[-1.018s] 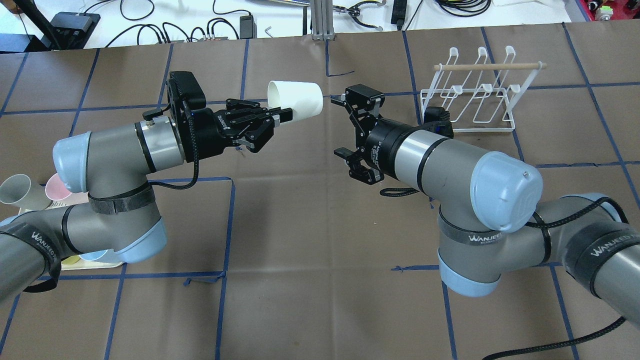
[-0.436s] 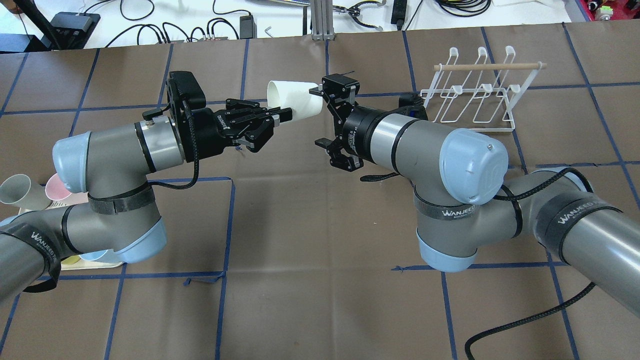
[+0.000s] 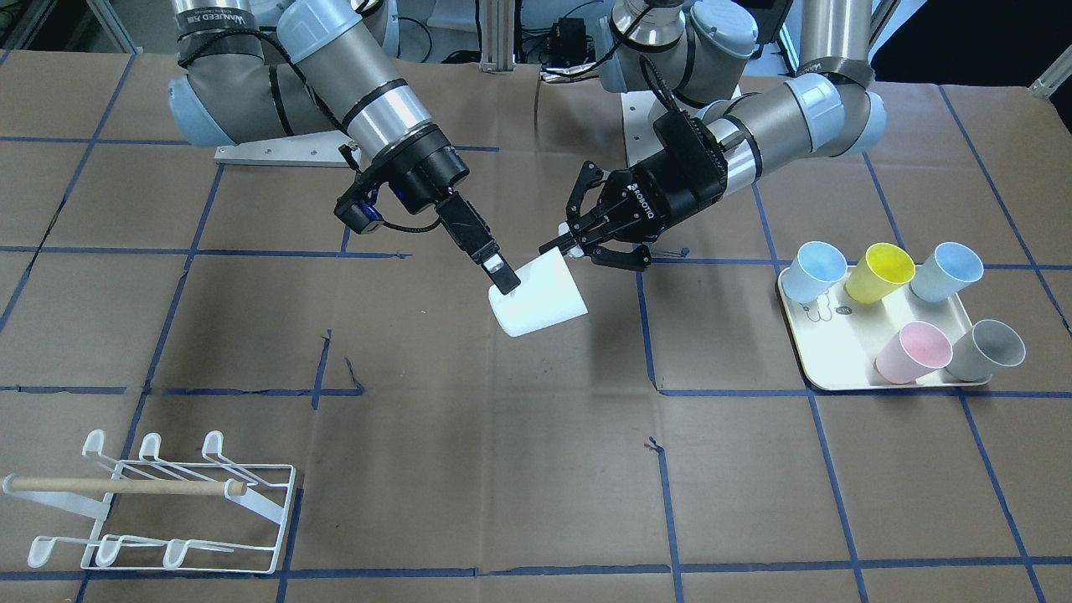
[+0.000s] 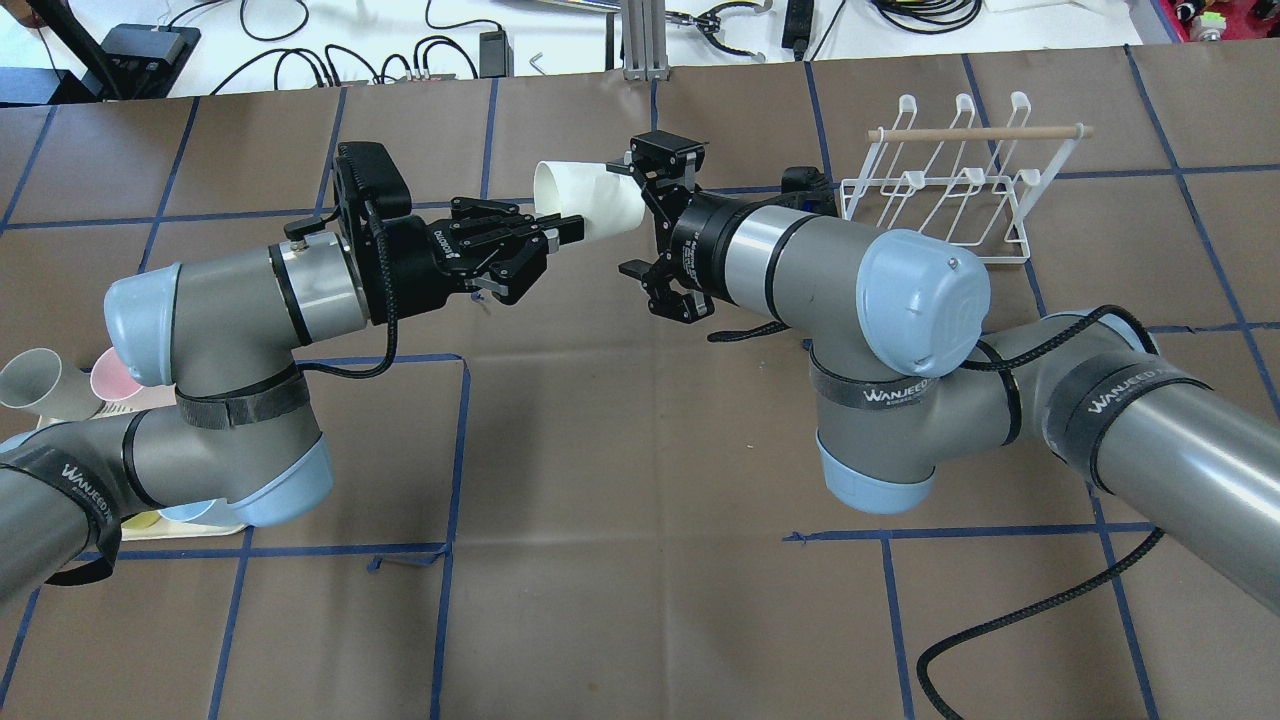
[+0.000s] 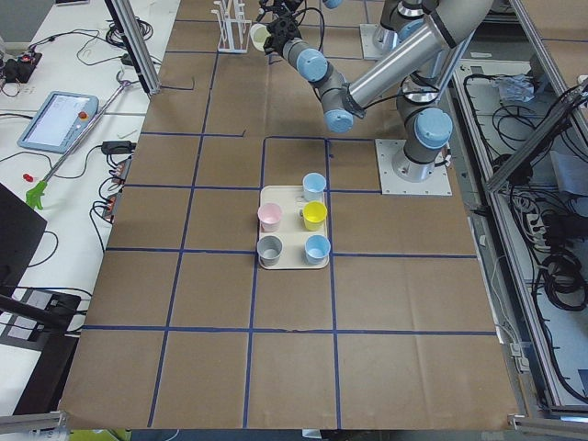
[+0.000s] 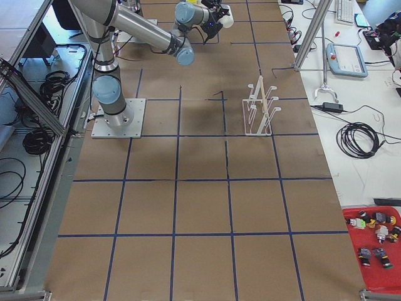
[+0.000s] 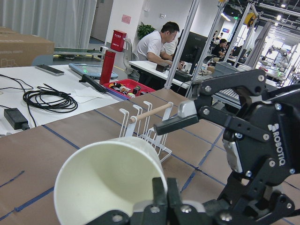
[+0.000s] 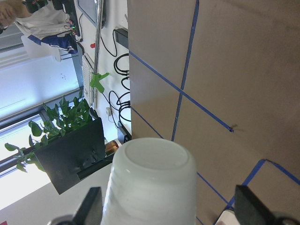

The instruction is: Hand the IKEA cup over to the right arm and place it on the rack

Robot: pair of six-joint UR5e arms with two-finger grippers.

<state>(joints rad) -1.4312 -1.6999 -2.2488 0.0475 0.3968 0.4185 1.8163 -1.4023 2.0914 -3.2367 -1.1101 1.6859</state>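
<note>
A white IKEA cup (image 4: 592, 203) is held on its side in mid-air by my left gripper (image 4: 563, 231), which is shut on the cup's rim (image 7: 108, 183). My right gripper (image 4: 622, 218) is open, with one finger on each side of the cup's closed base end. The right wrist view shows the cup's base (image 8: 150, 187) between its fingers (image 8: 91, 206), with gaps on both sides. In the front view the cup (image 3: 543, 300) hangs between the right gripper (image 3: 511, 289) and the left gripper (image 3: 565, 247). The white wire rack (image 4: 950, 190) with its wooden dowel stands at the far right.
A cream tray (image 3: 837, 368) with several coloured cups sits on my left side, partly hidden under the left arm in the overhead view (image 4: 40, 385). The rack also shows in the front view (image 3: 159, 502). Cables and tools lie beyond the table's far edge.
My right arm has moved left toward the cup, and its open fingers now straddle the cup's base. The left arm and the cup have stayed still.
</note>
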